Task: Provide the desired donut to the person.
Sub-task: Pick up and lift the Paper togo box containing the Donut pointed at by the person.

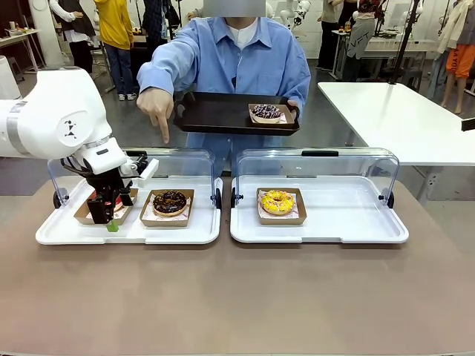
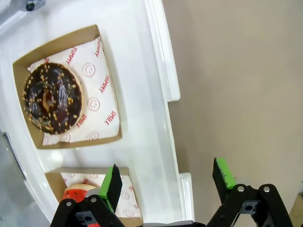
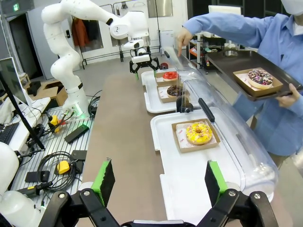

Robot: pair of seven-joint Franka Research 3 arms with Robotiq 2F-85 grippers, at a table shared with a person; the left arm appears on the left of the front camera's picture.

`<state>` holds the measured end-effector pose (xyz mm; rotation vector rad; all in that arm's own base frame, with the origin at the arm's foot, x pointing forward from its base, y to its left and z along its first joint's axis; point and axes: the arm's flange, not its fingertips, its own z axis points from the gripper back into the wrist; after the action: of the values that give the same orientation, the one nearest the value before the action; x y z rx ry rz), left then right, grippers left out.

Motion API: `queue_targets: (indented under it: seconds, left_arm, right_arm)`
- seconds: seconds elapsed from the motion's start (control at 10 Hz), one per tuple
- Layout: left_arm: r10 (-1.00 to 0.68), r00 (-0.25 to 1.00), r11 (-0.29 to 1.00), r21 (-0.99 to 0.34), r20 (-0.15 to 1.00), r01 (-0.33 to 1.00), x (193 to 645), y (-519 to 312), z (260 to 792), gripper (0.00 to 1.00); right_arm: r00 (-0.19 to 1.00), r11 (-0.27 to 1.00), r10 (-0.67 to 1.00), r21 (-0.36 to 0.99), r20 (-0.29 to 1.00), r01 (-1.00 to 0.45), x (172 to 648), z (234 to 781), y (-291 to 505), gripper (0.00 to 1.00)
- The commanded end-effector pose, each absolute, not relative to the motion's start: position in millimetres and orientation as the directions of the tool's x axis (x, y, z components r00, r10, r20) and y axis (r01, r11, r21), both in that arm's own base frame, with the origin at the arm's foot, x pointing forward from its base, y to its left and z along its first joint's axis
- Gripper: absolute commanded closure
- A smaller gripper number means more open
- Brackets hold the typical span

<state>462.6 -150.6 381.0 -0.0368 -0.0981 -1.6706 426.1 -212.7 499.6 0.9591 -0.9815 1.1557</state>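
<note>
Jaws wide and empty, the left gripper (image 1: pixel 110 221) hangs over the red donut (image 2: pixel 75 194) at the left tray's (image 1: pixel 126 233) left end, so it may grab that instead of the chocolate donut (image 1: pixel 170 202) beside it, under the person's pointing hand (image 1: pixel 156 104).

A brown bench (image 1: pixel 237 297) spans the foreground; beyond it a white table (image 1: pixel 401 119) stands on a grey floor (image 1: pixel 330 122), and people (image 1: pixel 115 30) stand farther back.

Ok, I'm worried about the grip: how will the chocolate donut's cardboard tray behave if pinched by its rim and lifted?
The cardboard tray looks thin with low walls, so it would probably flex under a pinch. The chocolate donut sits loose on printed paper, so it may slide if tilted.
</note>
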Motion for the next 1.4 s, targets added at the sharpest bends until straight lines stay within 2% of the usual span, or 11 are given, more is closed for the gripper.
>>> queue_targets:
  seconds: [0.0, 0.6, 0.8, 1.3]
  left_arm:
    - [-0.991, -0.117, -0.114, 0.063, 0.058, 0.992, 469.5, -170.5, 373.4, 0.0]
    - [-0.996, -0.095, -0.094, 0.066, 0.003, 0.993, 510.3, -184.5, 354.8, 0.0]
    - [-0.994, -0.1, -0.098, 0.046, 0.034, 0.994, 513.9, -187.0, 350.1, 0.0]
    - [-0.998, -0.07, -0.069, 0.035, 0.011, 0.997, 518.7, -191.5, 333.5, 0.0]
  right_arm:
    - [0.126, 0.142, 0.268, 0.09, 0.955, -0.986, 426.9, 499.3, -211.8, 0.0]
    - [0.126, 0.142, 0.268, 0.09, 0.955, -0.986, 426.9, 499.3, -211.8, 0.0]
    - [0.126, 0.142, 0.268, 0.09, 0.955, -0.986, 426.9, 499.3, -211.8, 0.0]
    - [0.126, 0.142, 0.268, 0.09, 0.955, -0.986, 426.9, 499.3, -211.8, 0.0]
